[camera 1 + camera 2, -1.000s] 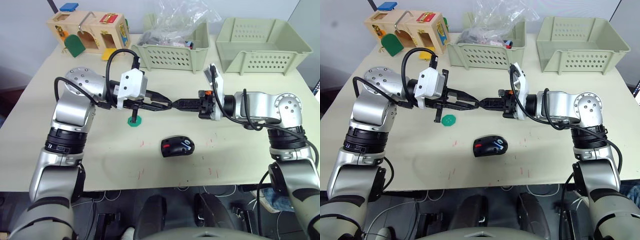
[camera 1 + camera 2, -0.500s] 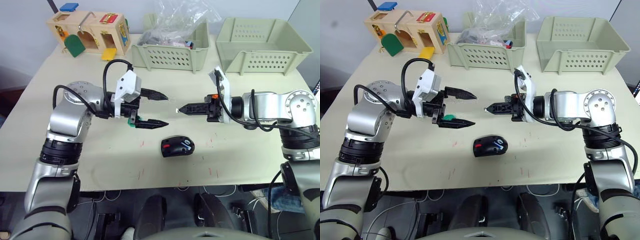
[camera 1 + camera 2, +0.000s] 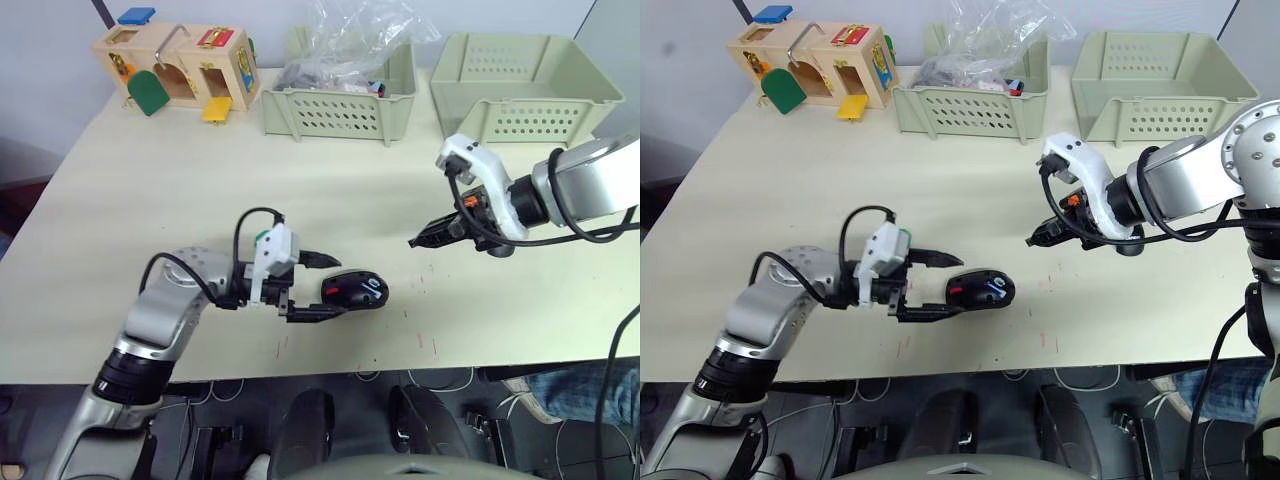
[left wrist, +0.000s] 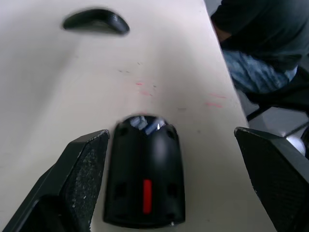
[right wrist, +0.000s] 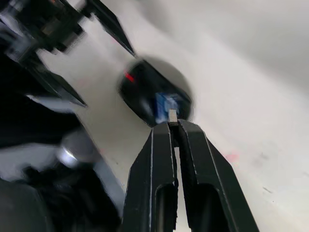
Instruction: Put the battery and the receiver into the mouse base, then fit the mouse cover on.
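Bracketing the mouse base (image 3: 354, 293) with the left gripper (image 3: 318, 286): fingers spread wide, one on each side of the near-left end, neither clearly touching. My read is it's there to steady the base so it won't slide when a part gets pushed in. Base sits on the worktop (image 3: 150, 190) near the front edge, roughly centre, open side up with the red part visible. Right gripper (image 3: 418, 241) hovers over the worktop to the right of the base and a little farther back, tips pointing left toward it. Its wrist camera shows the fingers pinched together on a small silvery piece (image 5: 172, 115) at the very tips; likely the receiver, but too small to be sure. Pinching at the tips leaves the piece exposed for insertion. The mouse cover (image 4: 96, 21) lies on the worktop well beyond the base in the left wrist view, not yet fitted. Can't tell whether the battery is already seated. Green baskets (image 3: 338, 100) and a wooden toy box (image 3: 178, 66) sit along the far edge, out of the way.
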You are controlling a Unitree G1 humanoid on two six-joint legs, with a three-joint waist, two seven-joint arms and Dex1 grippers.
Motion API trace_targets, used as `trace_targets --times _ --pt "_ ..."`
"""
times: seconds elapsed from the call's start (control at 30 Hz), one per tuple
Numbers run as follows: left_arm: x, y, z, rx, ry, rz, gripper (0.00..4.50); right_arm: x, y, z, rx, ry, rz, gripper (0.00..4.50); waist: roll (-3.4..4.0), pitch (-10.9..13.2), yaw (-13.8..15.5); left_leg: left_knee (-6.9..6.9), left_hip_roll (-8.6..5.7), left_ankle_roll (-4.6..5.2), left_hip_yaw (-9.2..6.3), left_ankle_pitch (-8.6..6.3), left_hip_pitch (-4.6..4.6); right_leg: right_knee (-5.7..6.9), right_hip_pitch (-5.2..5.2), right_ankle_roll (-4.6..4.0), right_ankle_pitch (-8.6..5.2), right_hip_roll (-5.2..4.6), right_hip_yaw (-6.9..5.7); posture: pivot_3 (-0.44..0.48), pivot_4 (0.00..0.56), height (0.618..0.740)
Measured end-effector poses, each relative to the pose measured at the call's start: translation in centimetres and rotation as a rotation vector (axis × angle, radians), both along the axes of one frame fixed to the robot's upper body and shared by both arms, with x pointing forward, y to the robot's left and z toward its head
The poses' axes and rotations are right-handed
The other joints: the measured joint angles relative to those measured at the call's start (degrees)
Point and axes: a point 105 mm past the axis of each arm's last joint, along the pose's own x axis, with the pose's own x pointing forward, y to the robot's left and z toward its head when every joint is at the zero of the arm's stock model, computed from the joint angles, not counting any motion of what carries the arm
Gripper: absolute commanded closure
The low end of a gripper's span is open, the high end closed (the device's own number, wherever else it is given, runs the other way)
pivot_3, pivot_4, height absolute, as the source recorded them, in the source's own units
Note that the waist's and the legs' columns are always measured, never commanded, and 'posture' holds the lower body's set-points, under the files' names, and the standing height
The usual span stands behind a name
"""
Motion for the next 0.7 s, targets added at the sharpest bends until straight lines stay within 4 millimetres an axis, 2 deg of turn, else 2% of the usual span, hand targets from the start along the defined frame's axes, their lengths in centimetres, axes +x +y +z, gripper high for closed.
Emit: trace_targets --times 0.03,0.17,0.27,0.33,0.4,0.7 --pt "0.2 -0.6 -0.9 0.013 -0.011 0.000 0.08 0.2 0.3 0.3 -0.030 -0.022 0.015 4.50 0.00 0.0 0.1 0.00 0.00 0.00 0.04 0.00 -0.01 0.01 -0.03 0.00 0.00 0.00 0.02 0.000 0.150 0.740" --pt "1.0 -0.8 -2.2 0.039 -0.033 0.034 0.08 0.3 0.8 0.7 -0.076 -0.037 0.049 4.50 -0.01 0.0 0.0 -0.02 0.00 0.00 0.04 0.00 -0.04 0.01 -0.09 0.00 0.00 0.01 0.04 0.000 0.150 0.740" --pt "1.4 -1.0 -2.4 0.046 -0.056 0.041 0.08 0.4 1.4 0.3 -0.092 -0.011 0.076 4.50 -0.01 0.0 0.0 -0.02 0.01 0.00 0.11 0.00 -0.05 0.00 -0.10 0.00 0.01 0.00 0.09 0.000 0.150 0.740" --pt "1.6 -1.7 -2.7 0.058 -0.080 0.028 0.08 0.0 3.3 0.2 -0.129 -0.001 0.155 4.50 0.02 0.0 -0.3 -0.02 0.01 0.00 0.21 0.00 -0.01 0.08 -0.16 0.01 0.01 0.02 0.20 0.000 0.150 0.740" --pt "1.5 -2.3 -2.7 0.052 -0.092 0.009 0.08 -0.3 4.0 0.2 -0.140 0.009 0.197 4.50 0.01 0.0 -0.2 -0.02 0.03 0.00 0.14 0.00 -0.04 0.08 -0.16 0.00 0.01 0.03 0.13 0.000 0.150 0.740" --pt "1.8 -2.2 -3.0 0.100 -0.118 -0.004 0.08 0.2 5.0 -1.0 -0.178 0.027 0.213 4.50 0.01 0.0 -0.1 -0.01 0.00 0.00 0.14 0.00 -0.05 0.11 -0.16 0.02 0.02 0.00 0.12 0.000 0.150 0.740"
